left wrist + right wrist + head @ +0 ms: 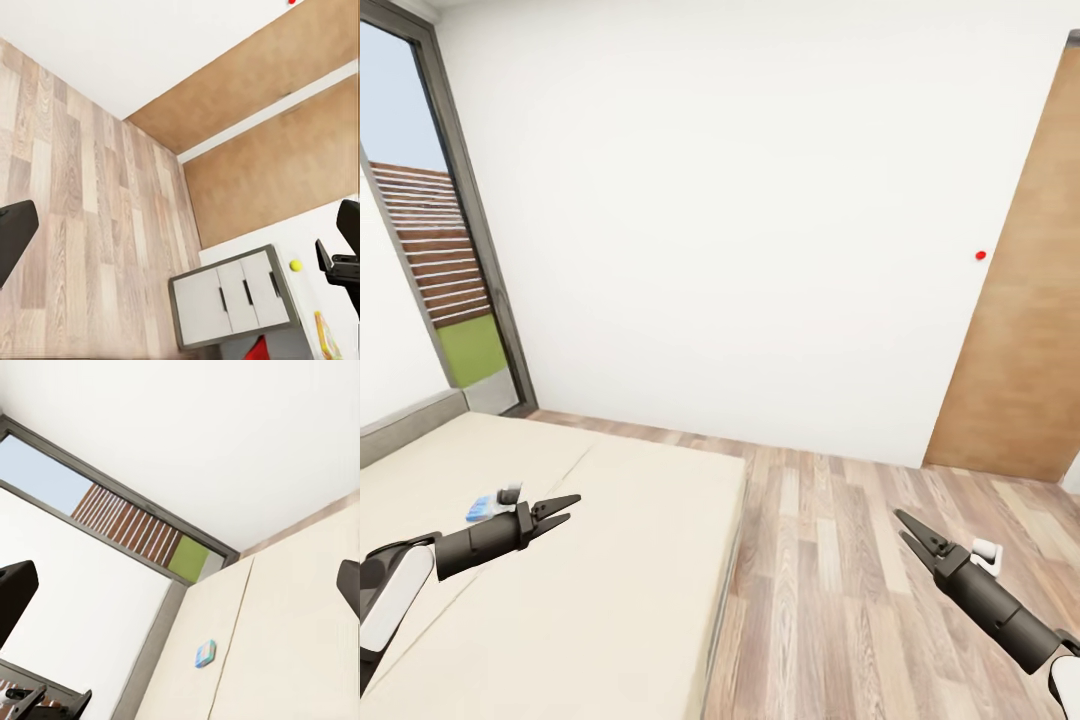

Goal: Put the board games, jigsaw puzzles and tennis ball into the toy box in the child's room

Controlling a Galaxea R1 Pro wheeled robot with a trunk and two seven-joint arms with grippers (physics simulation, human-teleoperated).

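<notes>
Left hand [565, 508] hovers just beside board game [482, 509] on bed [640, 560].

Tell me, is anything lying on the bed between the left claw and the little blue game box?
No. In the head view the left claw hovers over the bed, and the board game lies just behind that arm, with only plain beige mattress around it.

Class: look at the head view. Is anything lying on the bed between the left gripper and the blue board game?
Nothing visible does. The left gripper hangs open over the bed, and the board game lies just behind its wrist on bare mattress.
</notes>
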